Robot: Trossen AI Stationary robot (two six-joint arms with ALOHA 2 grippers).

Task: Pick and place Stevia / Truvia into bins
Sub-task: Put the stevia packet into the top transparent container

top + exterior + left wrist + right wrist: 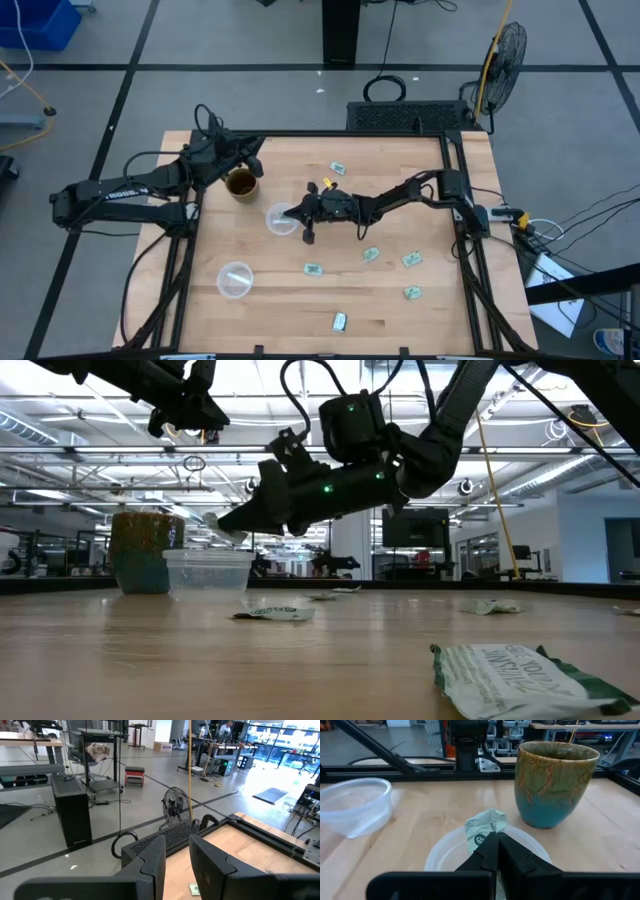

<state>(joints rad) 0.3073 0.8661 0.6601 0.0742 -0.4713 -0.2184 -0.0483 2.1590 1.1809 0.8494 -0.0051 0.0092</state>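
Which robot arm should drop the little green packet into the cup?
The right arm. Its right gripper is shut on a packet just above the clear cup, so it probably only needs to open. The left gripper is off by the mug, holding nothing visible.

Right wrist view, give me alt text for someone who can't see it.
The right tool pinches a crumpled pale green sachet above a clear plastic cup on the wooden table. A brown-and-teal mug stands beyond it, a second clear cup off to one side.
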